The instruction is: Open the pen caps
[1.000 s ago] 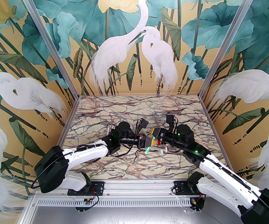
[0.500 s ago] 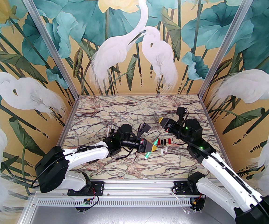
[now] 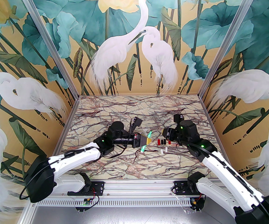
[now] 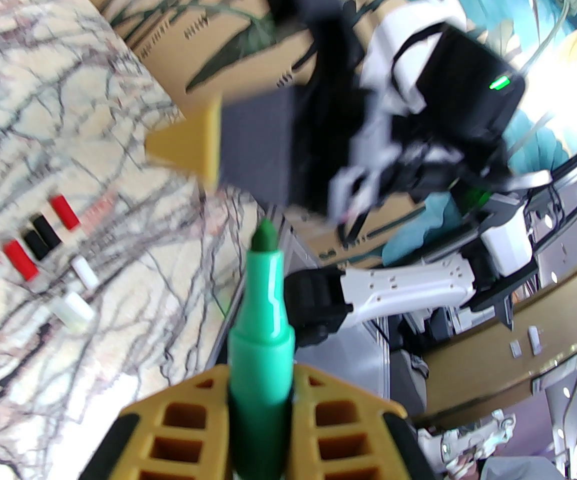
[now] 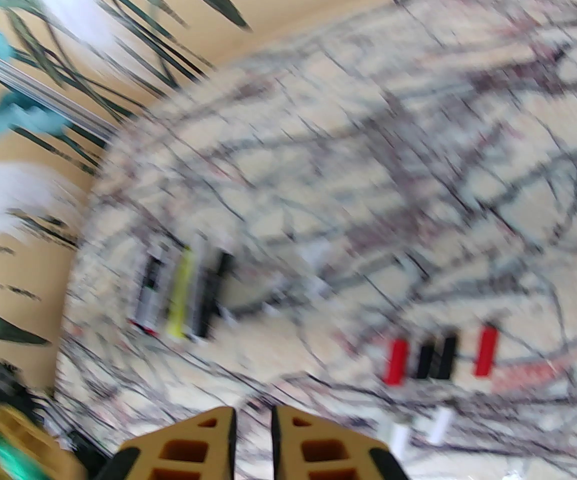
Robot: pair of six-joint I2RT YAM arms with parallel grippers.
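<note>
My left gripper [image 3: 149, 139] is shut on a green pen [image 4: 263, 313], whose bare felt tip points away from the fingers in the left wrist view. Right of it, my right gripper [image 3: 163, 132] hovers shut with nothing between its fingers [image 5: 218, 433]. Below that gripper, a row of red and black pen caps [image 3: 164, 141] lies on the marble table [image 3: 129, 111], with two white caps [image 3: 162, 151] nearer the front. The right wrist view shows the same red and black caps [image 5: 438, 358] and, farther off, several pens [image 5: 183, 293] lying side by side, blurred.
The painted walls [image 3: 27, 97] close in the table on three sides. Both forearms lie low over the middle of the table. The back half of the marble top is bare.
The right gripper pulled away from the left gripper and the green pen, swung toward the back and slightly right, then came back down over the caps. The left arm drew leftward with the pen.
</note>
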